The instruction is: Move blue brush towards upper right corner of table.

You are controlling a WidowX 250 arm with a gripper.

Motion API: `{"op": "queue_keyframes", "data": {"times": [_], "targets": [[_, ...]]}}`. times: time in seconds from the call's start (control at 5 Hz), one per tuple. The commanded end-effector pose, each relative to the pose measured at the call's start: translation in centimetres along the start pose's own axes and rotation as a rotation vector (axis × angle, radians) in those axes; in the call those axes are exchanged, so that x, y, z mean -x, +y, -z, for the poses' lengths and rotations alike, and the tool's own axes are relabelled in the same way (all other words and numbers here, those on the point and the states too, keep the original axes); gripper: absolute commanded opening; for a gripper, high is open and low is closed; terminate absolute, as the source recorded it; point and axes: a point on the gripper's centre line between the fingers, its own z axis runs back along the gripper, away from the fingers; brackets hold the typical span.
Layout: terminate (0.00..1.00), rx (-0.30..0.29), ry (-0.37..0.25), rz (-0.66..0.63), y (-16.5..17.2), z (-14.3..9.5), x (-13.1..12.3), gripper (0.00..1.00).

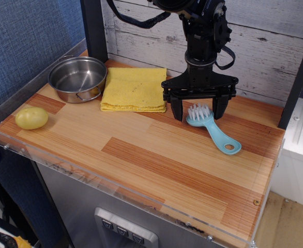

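The pincer hangs spread wide over the back right part of the table, one finger on each side of the bristled head of the blue brush and neither visibly touching it. The brush lies flat on the wood, bristles up, its handle running toward the front right and ending in a hole. That straddling stance suits either a grasp or a release; the brush already sits well toward the upper right corner, so the move looks largely done. The yellow cloth, steel pot and potato lie well apart to the left.
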Motion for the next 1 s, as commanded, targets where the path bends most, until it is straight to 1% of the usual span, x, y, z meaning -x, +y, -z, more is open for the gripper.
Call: {"op": "queue_keyframes", "data": {"times": [0.0,0.2,0.4,0.6,0.8], "targets": [[0.0,0.063,-0.07,0.026,-0.1,-3.9,-1.6,1.0],[0.0,0.084,-0.081,0.022,-0.4,-5.7,-1.4,1.0],[0.0,0.12,-0.106,0.011,-0.1,-8.6,-1.2,1.0],[0.0,0.156,-0.151,0.02,0.3,-12.0,-0.8,1.0],[0.0,0.202,-0.172,0.003,1.5,-15.4,0.0,1.0]]}}
